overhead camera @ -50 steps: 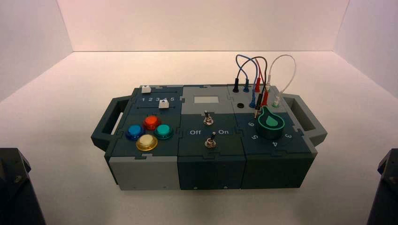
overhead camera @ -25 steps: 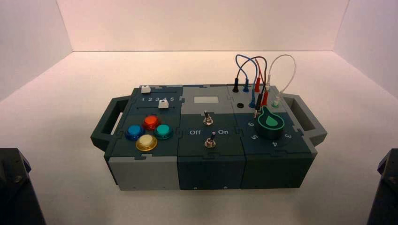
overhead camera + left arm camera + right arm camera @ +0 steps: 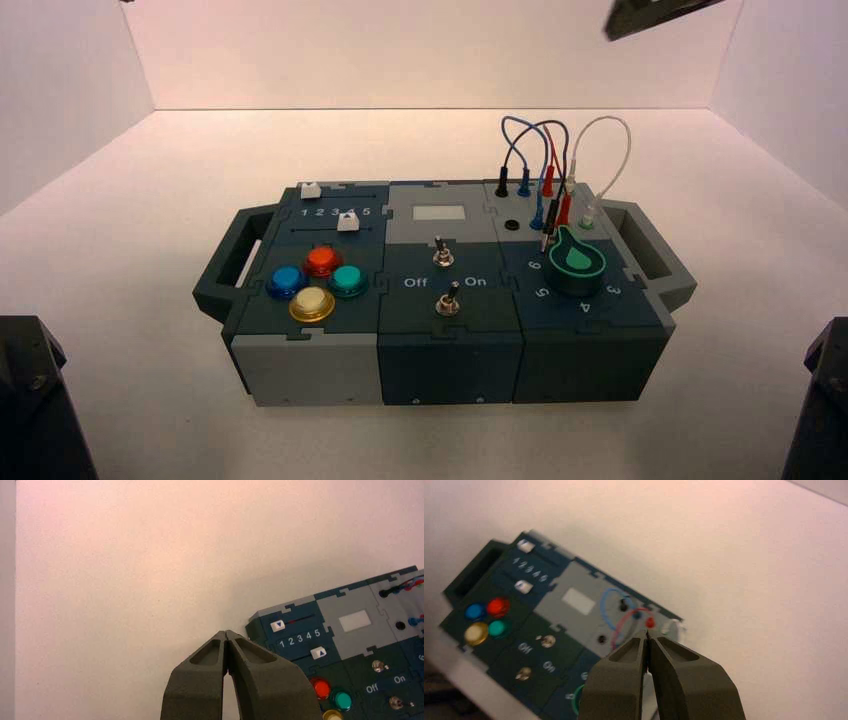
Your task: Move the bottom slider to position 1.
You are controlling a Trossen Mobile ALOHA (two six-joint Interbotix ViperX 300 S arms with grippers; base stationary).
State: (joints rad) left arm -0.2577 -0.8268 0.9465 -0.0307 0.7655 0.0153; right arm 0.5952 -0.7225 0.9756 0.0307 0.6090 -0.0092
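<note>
Since 0.5 s ago, a dark arm part point(image 3: 655, 14) has entered the high view's top right; box point(image 3: 300, 365) unmoved. Bottom slider point(image 3: 318, 653) sits under the "4" of the scale, well off from "1" point(image 3: 282, 643). Left gripper point(image 3: 227, 636) jaws pinched together, over bare table point(image 3: 125, 580) beside box's slider corner. Right gripper point(image 3: 647, 636) jaws closed too, above the wires point(image 3: 616, 611), well apart from slider.

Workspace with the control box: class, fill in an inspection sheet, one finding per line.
Surface: white table, bare around the box.
Job's things: bottom slider beside the 4-5 end of its scale, far from position 1.
Clutter: nothing seen.
Grippers: left tool shut, off the box's slider corner; right tool shut, above the box's socket end.
Cables: coloured wires loop between sockets.
Surroundings: white walls.
</note>
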